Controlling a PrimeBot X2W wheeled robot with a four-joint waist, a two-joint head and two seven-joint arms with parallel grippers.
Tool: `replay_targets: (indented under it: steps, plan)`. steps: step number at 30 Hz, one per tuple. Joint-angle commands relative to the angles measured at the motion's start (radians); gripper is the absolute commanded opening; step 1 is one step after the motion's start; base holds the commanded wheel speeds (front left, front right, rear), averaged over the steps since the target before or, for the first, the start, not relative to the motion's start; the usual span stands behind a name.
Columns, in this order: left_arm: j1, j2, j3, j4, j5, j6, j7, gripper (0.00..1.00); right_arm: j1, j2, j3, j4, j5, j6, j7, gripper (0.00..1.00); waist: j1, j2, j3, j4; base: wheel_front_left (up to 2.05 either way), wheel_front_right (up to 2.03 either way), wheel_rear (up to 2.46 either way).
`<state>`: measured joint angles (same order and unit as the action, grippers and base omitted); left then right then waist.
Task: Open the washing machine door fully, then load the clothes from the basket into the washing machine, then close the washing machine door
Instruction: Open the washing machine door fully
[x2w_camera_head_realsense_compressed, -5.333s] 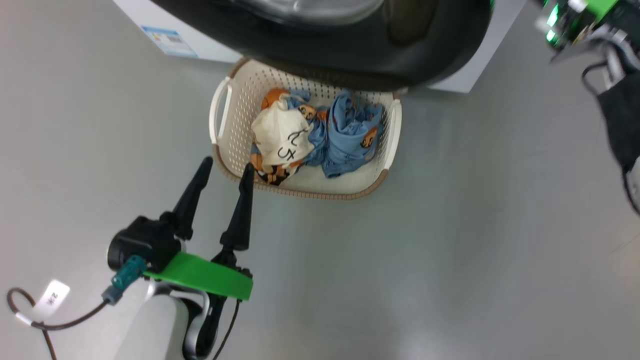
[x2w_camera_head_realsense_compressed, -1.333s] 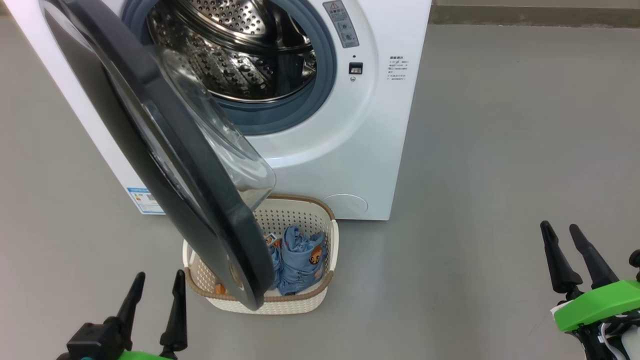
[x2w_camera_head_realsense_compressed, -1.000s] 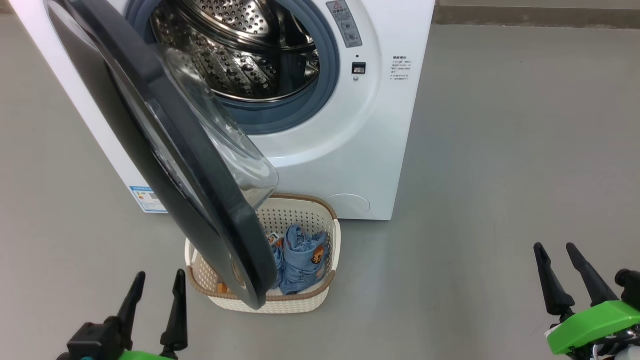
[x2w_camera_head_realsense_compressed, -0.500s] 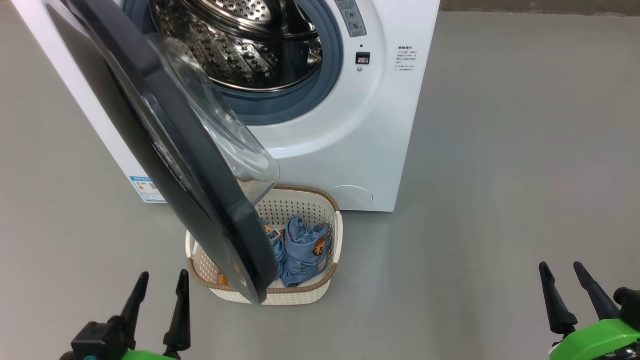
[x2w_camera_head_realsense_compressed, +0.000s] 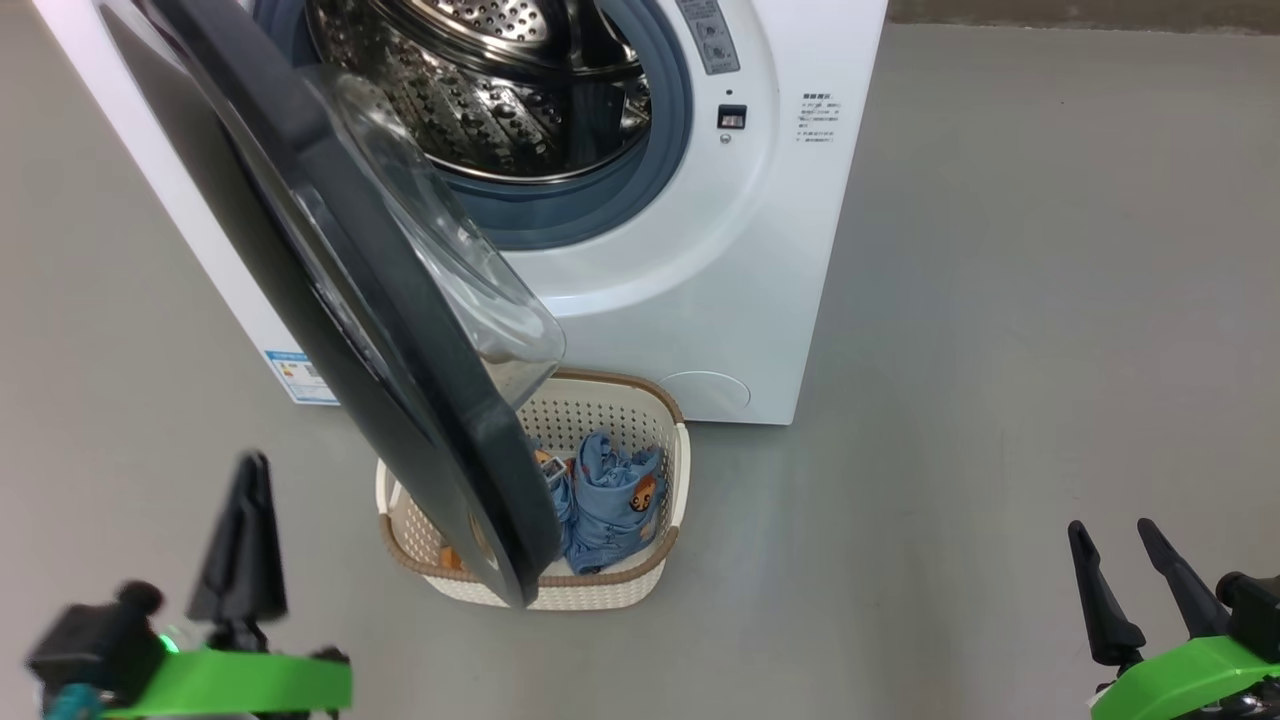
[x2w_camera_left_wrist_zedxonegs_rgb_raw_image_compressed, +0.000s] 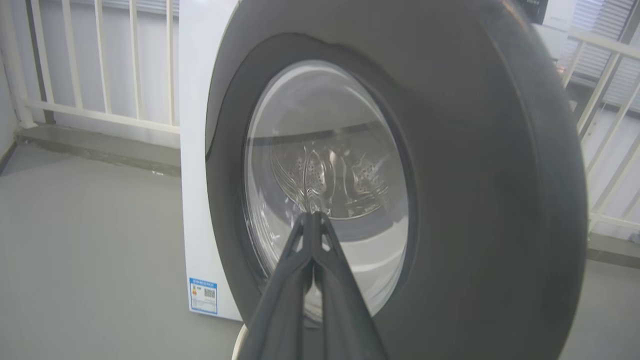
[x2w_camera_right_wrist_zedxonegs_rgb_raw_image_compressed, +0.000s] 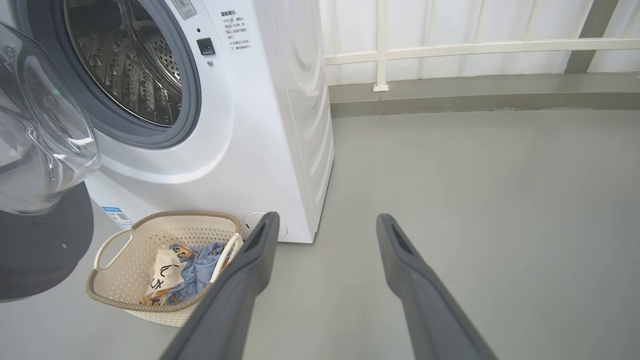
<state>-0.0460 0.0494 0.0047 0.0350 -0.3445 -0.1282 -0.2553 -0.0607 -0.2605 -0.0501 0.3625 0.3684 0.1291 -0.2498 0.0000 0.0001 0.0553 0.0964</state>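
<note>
Left fingers (x2w_camera_head_realsense_compressed: 245, 540) now together, half-open door (x2w_camera_head_realsense_compressed: 420, 400) edge-on above basket (x2w_camera_head_realsense_compressed: 600, 595)

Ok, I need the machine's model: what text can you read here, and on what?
Nothing reads clearly.
Blue label sticker, washing machine front: too small.
Grey sticker by the gasket: blurred.
Small print right of the latch: too small.
Black marks on the cream garment: unclear.

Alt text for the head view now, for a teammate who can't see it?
A white washing machine stands with its black-rimmed door swung partly open, showing the steel drum. Beneath the door's lower edge, a cream basket on the floor holds the clothes. The left claw is shut at lower left, the right claw open at lower right.
</note>
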Motion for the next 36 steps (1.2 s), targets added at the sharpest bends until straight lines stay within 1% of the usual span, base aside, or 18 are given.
replay_targets:
  steps: [1, 5, 7, 10, 14, 19, 24, 28, 29, 34, 36]
  plan:
    - [-0.051, 0.010, 0.041, -0.055, 0.001, -0.003, -0.006, 0.00, 0.000, -0.018, 0.014, -0.027, -0.012, 0.002, -0.012, 1.00, 0.0000, -0.0001, 0.000, 0.001, 0.00, 0.00, 0.00]
    - [-0.072, 0.003, 0.061, -0.227, 0.016, -0.003, -0.006, 0.00, 0.000, -0.019, 0.014, -0.033, -0.017, 0.002, -0.012, 1.00, 0.0000, -0.0001, 0.002, 0.004, 0.00, 0.00, 0.00]
    - [-0.078, 0.002, 0.036, -0.306, -0.002, -0.001, -0.006, 0.00, 0.000, -0.020, 0.015, -0.032, -0.016, 0.002, -0.012, 1.00, 0.0000, -0.0001, 0.001, 0.005, 0.00, 0.00, 0.00]
    - [-0.076, 0.001, -0.053, -0.376, -0.007, 0.004, -0.006, 0.00, 0.001, -0.022, 0.014, -0.032, -0.014, 0.002, -0.012, 1.00, 0.0000, -0.0001, 0.001, 0.006, 0.00, 0.00, 0.00]
    - [-0.082, 0.001, -0.197, -0.391, -0.011, 0.018, -0.006, 0.00, 0.002, -0.021, 0.010, -0.034, -0.017, 0.002, -0.012, 1.00, 0.0000, -0.0001, 0.003, 0.006, 0.00, 0.00, 0.00]
    - [-0.110, 0.001, -0.342, -0.336, -0.039, 0.034, -0.006, 0.00, -0.001, -0.017, 0.006, -0.037, -0.025, 0.002, -0.012, 1.00, 0.0000, -0.0001, 0.007, 0.004, 0.00, 0.00, 0.00]
    - [-0.149, 0.001, -0.438, -0.218, -0.082, 0.047, -0.006, 0.00, -0.008, -0.014, 0.007, -0.041, -0.036, 0.002, -0.012, 1.00, 0.0000, -0.0001, 0.015, 0.001, 0.00, 0.00, 0.00]
    - [-0.177, 0.001, -0.466, -0.124, -0.116, 0.058, -0.006, 0.00, -0.012, -0.011, 0.010, -0.043, -0.041, 0.002, -0.012, 1.00, 0.0000, -0.0001, 0.015, -0.004, 0.00, 0.00, 0.00]
    - [-0.187, 0.001, -0.470, -0.079, -0.126, 0.060, -0.006, 0.00, -0.012, -0.010, 0.012, -0.043, -0.042, 0.002, -0.012, 1.00, 0.0000, -0.0001, 0.013, -0.006, 0.00, 0.00, 0.00]
    - [-0.202, 0.001, -0.465, 0.008, -0.153, 0.057, -0.006, 0.00, -0.010, -0.008, 0.014, -0.043, -0.041, 0.002, -0.012, 1.00, 0.0000, -0.0001, 0.009, -0.009, 0.00, 0.00, 0.00]
    - [-0.205, 0.001, -0.463, 0.021, -0.157, 0.055, -0.006, 0.00, -0.009, -0.007, 0.015, -0.043, -0.041, 0.002, -0.012, 1.00, 0.0000, -0.0001, 0.008, -0.010, 0.00, 0.00, 0.00]
